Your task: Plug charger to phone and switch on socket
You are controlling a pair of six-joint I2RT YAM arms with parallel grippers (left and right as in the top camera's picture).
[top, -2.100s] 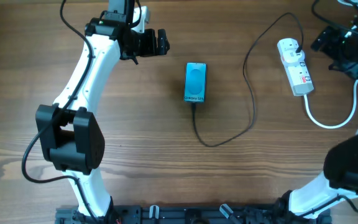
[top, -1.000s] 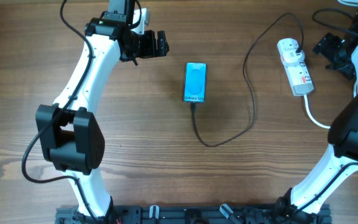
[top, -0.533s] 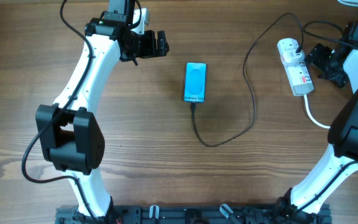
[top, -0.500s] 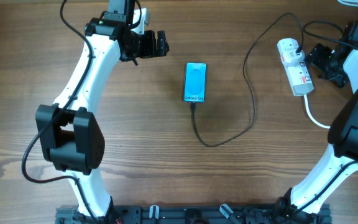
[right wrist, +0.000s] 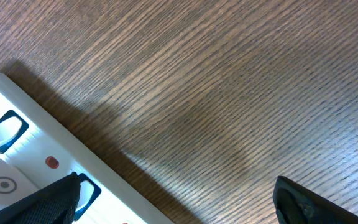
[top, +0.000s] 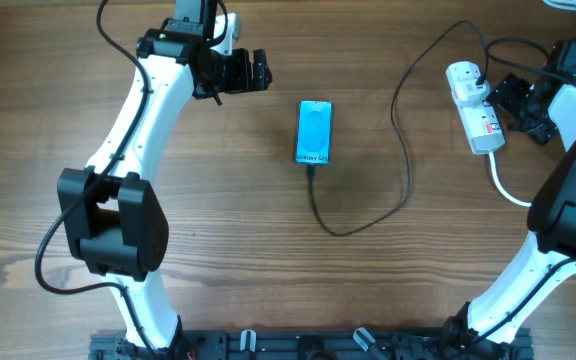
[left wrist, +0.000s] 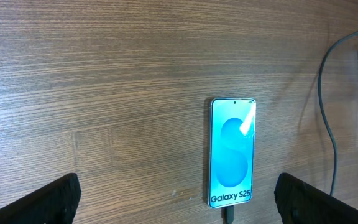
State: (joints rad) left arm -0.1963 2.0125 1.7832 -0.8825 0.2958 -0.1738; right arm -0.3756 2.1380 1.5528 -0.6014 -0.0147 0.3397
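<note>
Plainly, the phone reads "Galaxy S25" along its bottom edge.

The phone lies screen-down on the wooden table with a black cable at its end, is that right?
No. The phone lies screen-up: the left wrist view shows its turquoise display and "Galaxy S25" text. It is on the wooden table, with a black cable at its end.

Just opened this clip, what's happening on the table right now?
The charger already looks plugged into the bottom of the phone. The right hand is open right beside the socket, near its switches; I cannot tell whether it touches. The left hand hovers open and empty, off to the side of the phone.
</note>
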